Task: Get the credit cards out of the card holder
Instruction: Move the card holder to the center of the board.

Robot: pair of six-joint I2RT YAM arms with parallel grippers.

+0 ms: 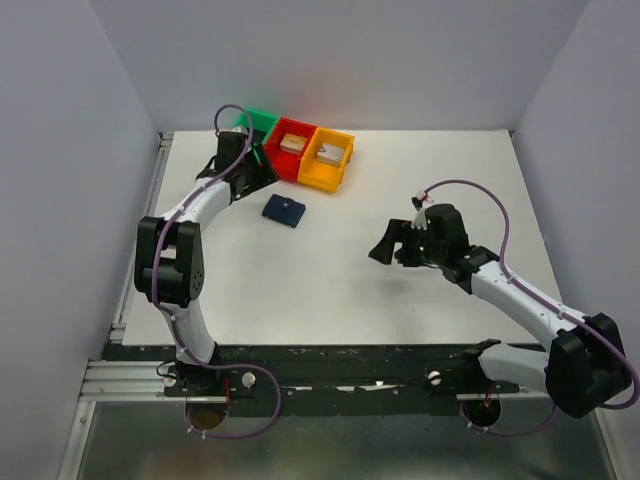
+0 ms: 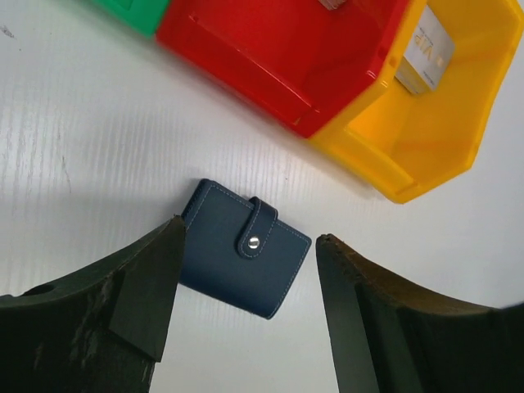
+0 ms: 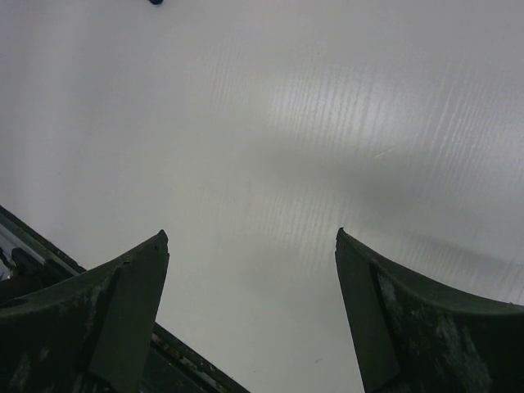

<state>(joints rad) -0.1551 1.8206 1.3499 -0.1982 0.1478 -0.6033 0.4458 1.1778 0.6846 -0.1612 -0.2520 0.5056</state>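
Left tool (image 2: 250,232) spread open, its dark fingers (image 2: 98,303) framing the card holder (image 2: 237,270) from above in the wrist view, gripping nothing. Right tool (image 3: 251,236) open too and holding nothing, hanging over the bench (image 1: 330,290) well to the right of everything else. White bench beneath both arms. Toward its far edge, left of centre, three bins touching in a row: green bin (image 1: 262,120) on the left, partly hidden behind the left arm, red bin (image 1: 278,165) in the middle, yellow bin (image 1: 322,178) on the right. Just in front of the red bin and apart from it, the navy card holder, flat on the bench, folded shut, askew to the bench edges. One small pale block (image 1: 293,143) in the red bin, a second block (image 1: 333,153) in the yellow bin. Across the holder's cover a strap (image 2: 260,219), fastened with a silver snap (image 2: 254,241).
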